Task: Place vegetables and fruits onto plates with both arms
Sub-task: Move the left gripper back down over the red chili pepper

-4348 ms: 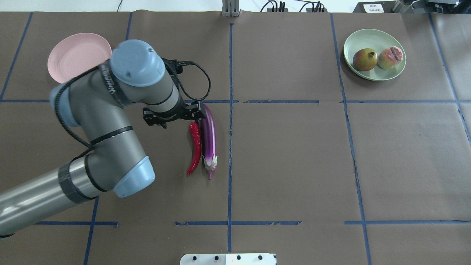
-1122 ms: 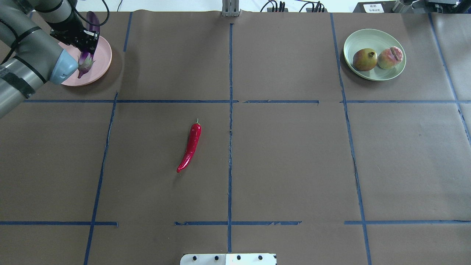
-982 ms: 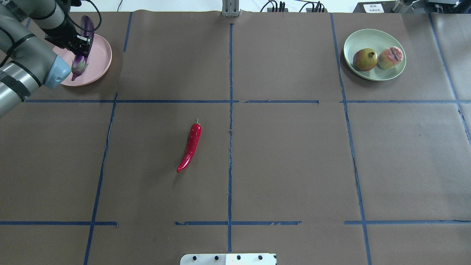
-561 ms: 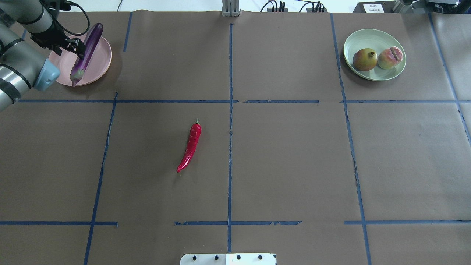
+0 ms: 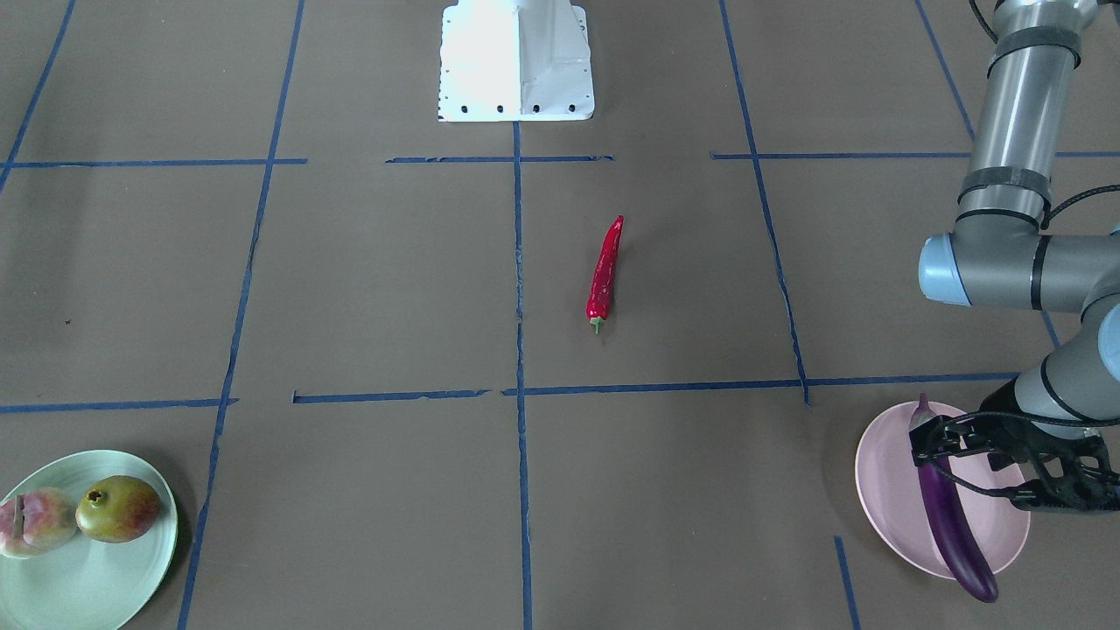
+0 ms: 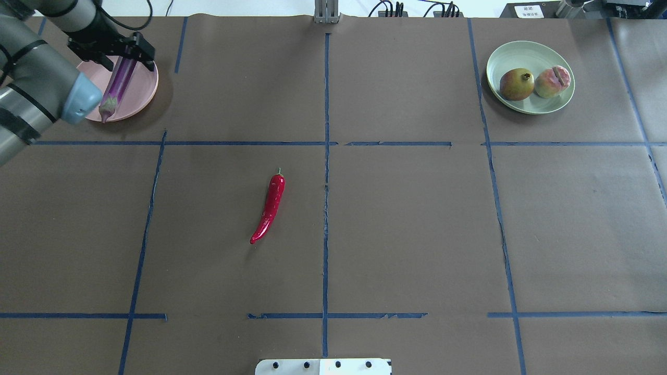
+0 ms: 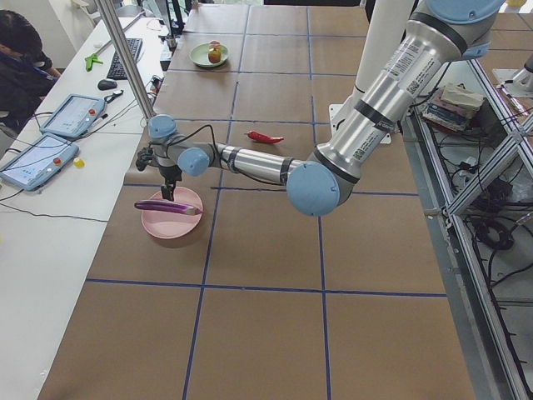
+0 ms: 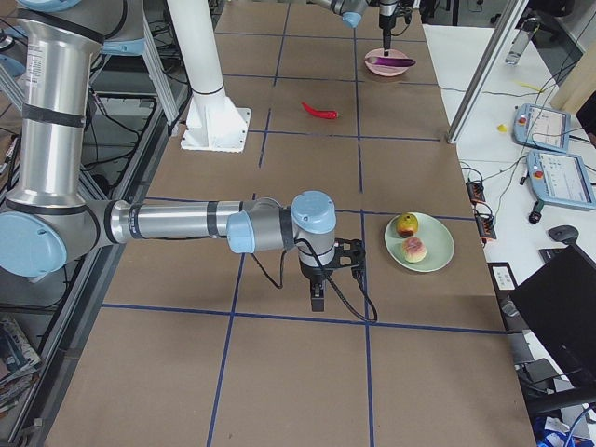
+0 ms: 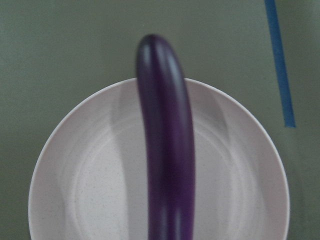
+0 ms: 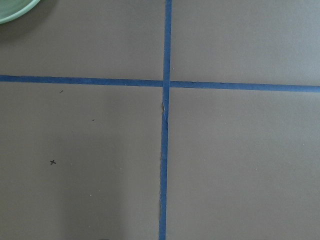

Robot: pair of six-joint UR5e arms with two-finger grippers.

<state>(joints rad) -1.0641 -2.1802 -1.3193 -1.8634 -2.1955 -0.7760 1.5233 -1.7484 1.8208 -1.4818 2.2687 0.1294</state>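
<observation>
The purple eggplant [image 6: 115,86] lies across the pink plate [image 6: 143,91] at the far left, its calyx end over the near rim. My left gripper [image 6: 127,56] hangs just above it, open, with a finger on either side. In the left wrist view the eggplant [image 9: 167,150] crosses the plate [image 9: 75,190]. The red chili [image 6: 269,205] lies alone at mid-table. The pomegranate [image 6: 516,84] and peach [image 6: 553,82] sit on the green plate [image 6: 526,52] at the far right. My right gripper [image 8: 318,300] shows only in the exterior right view, pointing down near the green plate [image 8: 438,244]; I cannot tell its state.
The white base block [image 6: 323,366] sits at the table's near edge. A metal post [image 6: 326,10] stands at the far edge. Blue tape lines grid the brown table cover. An operator [image 7: 21,67] and tablets are beyond the table's far edge.
The left arm carried the eggplant from beside the chili to the pink plate, laid it down and let go. The gripper now sits above it. The chili shifted slightly.
</observation>
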